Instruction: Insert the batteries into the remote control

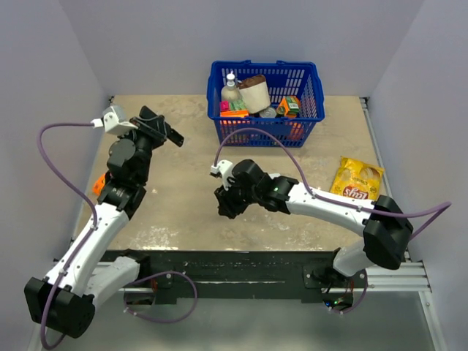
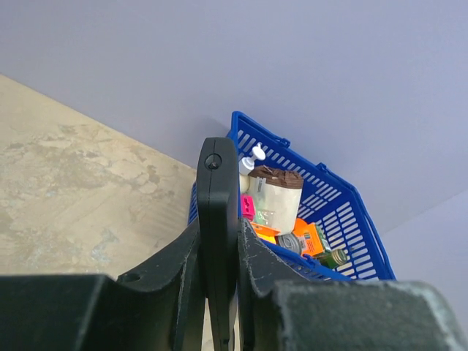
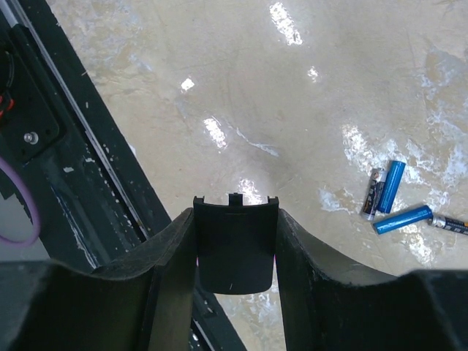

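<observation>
My left gripper [image 1: 156, 129] is shut on the black remote control [image 1: 172, 137] and holds it in the air at the table's left. In the left wrist view the remote control [image 2: 217, 190] stands edge-on between the fingers of the left gripper [image 2: 218, 241]. My right gripper [image 1: 224, 202] hovers low over the table's middle. In the right wrist view this gripper [image 3: 235, 216] is shut on the remote's small black back cover [image 3: 235, 252]. Two blue batteries [image 3: 393, 186] [image 3: 402, 219] lie on the table with two dark-and-silver cells [image 3: 373, 194] beside them. The top view hides them.
A blue basket [image 1: 310, 110] full of groceries stands at the back centre; it also shows behind the remote as the basket [image 2: 351, 212]. A yellow chip bag [image 1: 357, 179] lies at the right. An orange object [image 1: 98, 184] sits by the left arm. A black rail [image 1: 219, 267] runs along the near edge.
</observation>
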{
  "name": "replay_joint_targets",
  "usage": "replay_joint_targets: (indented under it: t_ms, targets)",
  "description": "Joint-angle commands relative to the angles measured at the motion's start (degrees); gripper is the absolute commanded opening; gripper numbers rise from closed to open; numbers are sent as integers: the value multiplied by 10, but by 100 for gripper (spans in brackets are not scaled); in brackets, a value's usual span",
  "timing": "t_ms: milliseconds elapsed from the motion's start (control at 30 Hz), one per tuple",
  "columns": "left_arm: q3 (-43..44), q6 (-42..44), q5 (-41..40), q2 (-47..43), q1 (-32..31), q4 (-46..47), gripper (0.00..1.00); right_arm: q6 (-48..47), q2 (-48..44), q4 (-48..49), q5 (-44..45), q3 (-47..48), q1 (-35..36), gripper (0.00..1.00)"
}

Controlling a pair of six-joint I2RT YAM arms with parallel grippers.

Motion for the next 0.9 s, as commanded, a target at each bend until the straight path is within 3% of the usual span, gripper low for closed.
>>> replay_joint_targets:
  t_ms: [0, 233, 433, 867]
  targets:
    - [-33, 21, 19, -52, 6, 25, 0, -14, 2, -22, 14, 22, -1, 17]
    - [-90, 14, 76, -146, 6, -78, 0, -18, 47, -48, 45, 22, -2, 18]
    - [-123, 14, 76, -206, 5, -146, 0, -8, 80, -40, 74, 8, 6, 21]
    - [-140, 23, 126, -204, 5, -124, 0, 24, 163, 1, 128, 0, 51, 27]
